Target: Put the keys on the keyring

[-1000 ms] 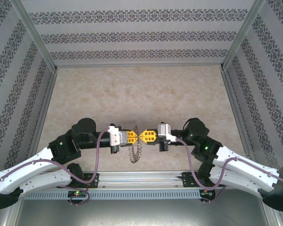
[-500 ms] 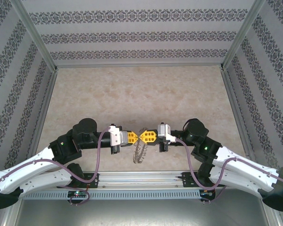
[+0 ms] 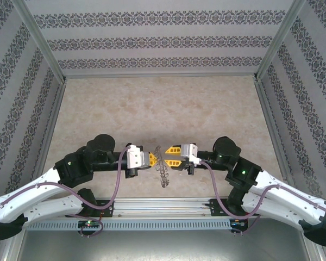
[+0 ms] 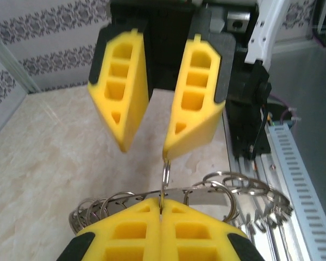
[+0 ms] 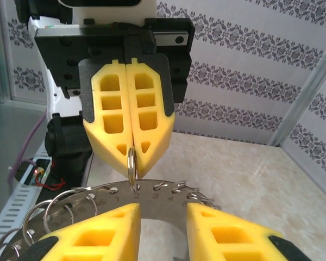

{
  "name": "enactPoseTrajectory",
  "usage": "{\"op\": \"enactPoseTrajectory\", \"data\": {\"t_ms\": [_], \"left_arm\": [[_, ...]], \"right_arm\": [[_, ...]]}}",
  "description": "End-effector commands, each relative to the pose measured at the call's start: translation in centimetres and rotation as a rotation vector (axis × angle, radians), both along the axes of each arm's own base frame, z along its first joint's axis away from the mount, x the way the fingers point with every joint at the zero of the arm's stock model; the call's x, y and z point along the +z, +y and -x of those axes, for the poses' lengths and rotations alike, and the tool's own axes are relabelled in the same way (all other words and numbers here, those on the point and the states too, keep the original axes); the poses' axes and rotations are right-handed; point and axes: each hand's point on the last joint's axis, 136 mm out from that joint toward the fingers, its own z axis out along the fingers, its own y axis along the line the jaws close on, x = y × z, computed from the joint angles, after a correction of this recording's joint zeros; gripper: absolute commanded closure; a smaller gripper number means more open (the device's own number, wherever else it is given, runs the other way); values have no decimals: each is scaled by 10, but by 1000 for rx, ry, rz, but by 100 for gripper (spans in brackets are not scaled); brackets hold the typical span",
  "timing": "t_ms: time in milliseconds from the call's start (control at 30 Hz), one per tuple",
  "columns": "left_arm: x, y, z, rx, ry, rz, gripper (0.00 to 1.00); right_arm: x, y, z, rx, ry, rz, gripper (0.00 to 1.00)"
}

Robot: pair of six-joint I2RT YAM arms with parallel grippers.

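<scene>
The keyring [image 5: 168,197] is a flat silvery arc with numbered holes and several small split rings; from above it hangs as a thin chain-edged loop [image 3: 162,173] between the two arms. My left gripper [image 4: 162,211] is shut on one small split ring [image 4: 165,175] threaded through the arc's hole marked 2. In the right wrist view, that shut left gripper [image 5: 132,156] faces the camera. My right gripper [image 5: 163,215] stands open, its yellow fingers [image 5: 100,231] beside the arc without gripping it. Its spread tips [image 4: 176,147] hang just beside the split ring. The keys are out of view.
Both arms meet well above the beige table [image 3: 163,109], close to the metal rail [image 3: 163,205] at the near edge. Patterned walls [image 3: 22,81] enclose the table on three sides. Purple cables [image 3: 115,179] loop off each wrist.
My right gripper has opened and let go of the keyring. The left gripper has stayed shut on the split ring, and the hanging keyring has swung a little to the right.
</scene>
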Motion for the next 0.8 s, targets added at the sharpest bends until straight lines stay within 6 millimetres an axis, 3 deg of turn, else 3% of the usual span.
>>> {"op": "enactPoseTrajectory", "data": {"t_ms": [0, 200, 767], "left_arm": [[-6, 9, 3, 0, -9, -97, 100], [-12, 11, 1, 6, 2, -155, 100], [-22, 9, 0, -6, 16, -202, 100]], "right_arm": [[1, -5, 4, -2, -30, 43, 72], [-2, 6, 16, 72, -22, 69, 73], [-11, 29, 17, 128, 3, 118, 74]]}}
